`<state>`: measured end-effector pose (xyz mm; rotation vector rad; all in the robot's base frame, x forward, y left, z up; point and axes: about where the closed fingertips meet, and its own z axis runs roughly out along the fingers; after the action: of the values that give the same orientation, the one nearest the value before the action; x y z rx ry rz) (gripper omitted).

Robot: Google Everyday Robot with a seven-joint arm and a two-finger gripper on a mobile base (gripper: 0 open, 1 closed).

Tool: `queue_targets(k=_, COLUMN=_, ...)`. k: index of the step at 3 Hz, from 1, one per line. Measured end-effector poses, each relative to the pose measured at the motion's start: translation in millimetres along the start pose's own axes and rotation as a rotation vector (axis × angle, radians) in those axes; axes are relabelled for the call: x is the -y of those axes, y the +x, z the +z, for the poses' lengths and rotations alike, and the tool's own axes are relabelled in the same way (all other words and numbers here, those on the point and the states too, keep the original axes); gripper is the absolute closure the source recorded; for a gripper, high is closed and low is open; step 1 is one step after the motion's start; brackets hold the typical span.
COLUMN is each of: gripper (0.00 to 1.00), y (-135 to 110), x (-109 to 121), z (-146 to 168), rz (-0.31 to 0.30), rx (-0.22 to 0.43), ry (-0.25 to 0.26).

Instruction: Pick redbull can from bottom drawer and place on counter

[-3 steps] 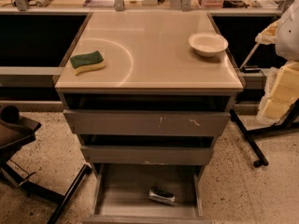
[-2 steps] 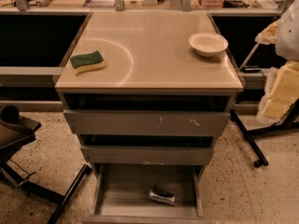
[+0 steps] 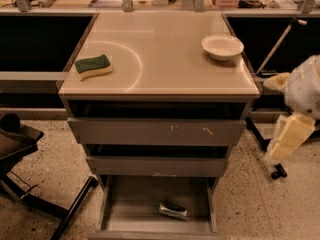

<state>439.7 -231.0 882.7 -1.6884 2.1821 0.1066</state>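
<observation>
Redbull can (image 3: 173, 210) lay on its side on the floor of the bottom drawer (image 3: 130, 206), right of middle and nearer the front edge. Its long axis ran roughly left to right, the right end dipping slightly toward the front. The cabinet (image 3: 157, 134) filled the middle of the view, all three drawers pulled out, each lower one further than the one above. The bottom one was out furthest, so its floor showed. The counter (image 3: 165, 44) on top carried a pale curved arc. The arm (image 3: 307, 86) stood at the right edge of the view, beside the cabinet and apart from it, its white body level with the counter's front edge. Below that the yellowish gripper (image 3: 291, 138) hung slanting down and to the left, well above the bottom drawer and touching nothing. The claw was fully open; nothing was seen in its hold. A white bowl (image 3: 222, 46) sat near the counter's right edge. A green-and-yellow sponge (image 3: 93, 66) lay near the left edge, inside the arc.
</observation>
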Motion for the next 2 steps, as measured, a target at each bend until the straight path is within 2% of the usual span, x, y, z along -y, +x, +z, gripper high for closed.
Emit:
queue_targets(k=1, gripper=0.00, y=49.1, x=-16.6, z=115.3, rz=0.082, rx=0.113, ry=-0.115)
queue_targets(k=2, gripper=0.00, y=91.2, x=-36.0, z=213.4, rz=0.176, rx=0.209, ry=-0.178)
